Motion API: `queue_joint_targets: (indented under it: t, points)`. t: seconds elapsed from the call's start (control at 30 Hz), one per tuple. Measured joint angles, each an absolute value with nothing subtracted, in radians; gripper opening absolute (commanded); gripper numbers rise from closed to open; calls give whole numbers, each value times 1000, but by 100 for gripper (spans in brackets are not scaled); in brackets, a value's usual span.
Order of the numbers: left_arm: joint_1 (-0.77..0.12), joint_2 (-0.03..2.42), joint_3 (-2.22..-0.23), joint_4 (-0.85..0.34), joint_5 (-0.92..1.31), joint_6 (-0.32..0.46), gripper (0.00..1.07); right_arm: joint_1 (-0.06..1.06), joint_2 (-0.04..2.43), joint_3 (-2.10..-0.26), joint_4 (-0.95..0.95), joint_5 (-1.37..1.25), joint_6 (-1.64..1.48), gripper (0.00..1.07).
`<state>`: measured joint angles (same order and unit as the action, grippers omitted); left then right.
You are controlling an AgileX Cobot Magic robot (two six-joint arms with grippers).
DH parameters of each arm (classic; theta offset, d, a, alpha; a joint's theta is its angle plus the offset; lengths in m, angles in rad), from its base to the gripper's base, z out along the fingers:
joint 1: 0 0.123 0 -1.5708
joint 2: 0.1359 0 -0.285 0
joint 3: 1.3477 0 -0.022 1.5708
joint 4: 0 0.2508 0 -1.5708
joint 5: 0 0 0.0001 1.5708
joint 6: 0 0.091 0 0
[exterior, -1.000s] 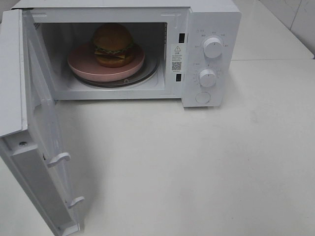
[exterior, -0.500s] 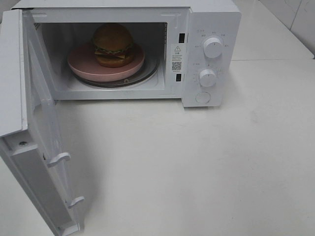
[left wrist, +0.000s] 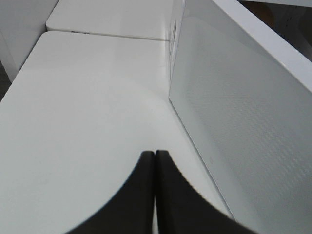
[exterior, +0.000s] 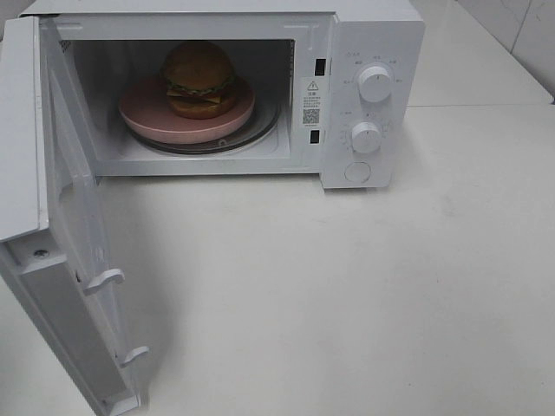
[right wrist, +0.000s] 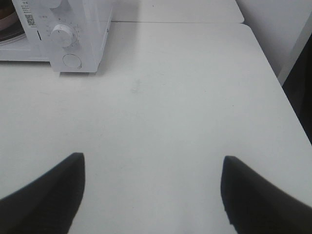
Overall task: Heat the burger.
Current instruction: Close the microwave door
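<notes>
The wide, glossy white desk (exterior: 390, 303) carries everything. At its far side stands a boxy white microwave oven (exterior: 347, 35), its cooking chamber facing the camera and its control panel on the right-hand side in the exterior view. The oven's white hinged door (exterior: 65, 286) is swung fully open to the left of that view, with its inner face and two latch hooks turned toward the desk's middle.

Inside the chamber a round clear glass turntable (exterior: 260, 130) lies on the floor, and a flat round pink plate (exterior: 143, 113) sits on it, covering most of the glass. The burger (exterior: 199, 78), a golden-brown bun with green lettuce, yellow cheese and a dark patty, rests upright on the plate, toward the back of the chamber and narrower than the plate.

The left pincer (left wrist: 154, 156) has its two dark fingers pressed together tip to tip, closed on themselves, above bare desk just beside the outer face of the open door. The right pincer (right wrist: 152, 158) has its dark fingers spread wide apart over bare desk, well clear of the oven's control side.

On the panel are a round white upper knob (exterior: 375, 83), a round white lower knob (exterior: 366, 137) beneath it, and a round white push button (exterior: 357, 172) at the bottom
</notes>
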<state>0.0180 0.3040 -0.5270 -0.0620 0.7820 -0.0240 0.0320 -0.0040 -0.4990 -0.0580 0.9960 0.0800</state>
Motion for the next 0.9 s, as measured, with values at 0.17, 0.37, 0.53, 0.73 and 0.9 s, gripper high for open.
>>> queue_joint_targets:
  t: [0.17, 0.37, 0.53, 0.73, 0.9]
  points:
    - [18, 382, -401, -78, 514, 44, 0, 32, -4, -499, -58, 996, 80, 74]
    - [18, 476, -275, -181, 217, 187, 0, 32, -4, -499, -58, 996, 80, 74]
    - [18, 528, -218, -219, 74, 215, 0, 32, -4, -499, -58, 996, 80, 74]
    - [18, 619, -190, -229, -99, 201, 0, 32, -4, -499, -58, 996, 80, 74]
    - [18, 711, -188, -199, -185, 181, 0, 32, -4, -499, -58, 996, 80, 74]
